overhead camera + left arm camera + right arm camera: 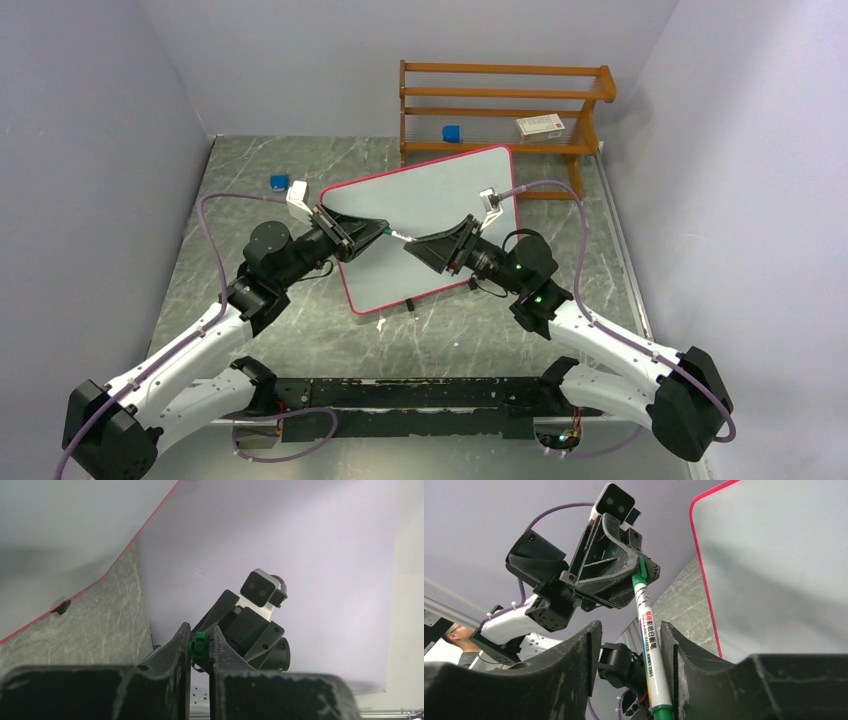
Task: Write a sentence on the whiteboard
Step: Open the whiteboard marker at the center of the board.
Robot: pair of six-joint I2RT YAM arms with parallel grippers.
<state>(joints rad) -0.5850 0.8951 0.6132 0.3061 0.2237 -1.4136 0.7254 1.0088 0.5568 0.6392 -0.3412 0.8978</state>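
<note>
Gripping the marker (647, 630): left gripper (200, 636), jaws clamped on its green end.
Right gripper (629, 630): jaws apart on either side of the marker's white barrel, with a gap showing on one side.
Marker: in the air between the two grippers, above the whiteboard.
Whiteboard (440, 190): propped up at a slant on the grey table (300, 330), turned askew, just in front of the wooden rack (500, 110).
Rack: holds a blue block (451, 132) and a white box (540, 125).
</note>
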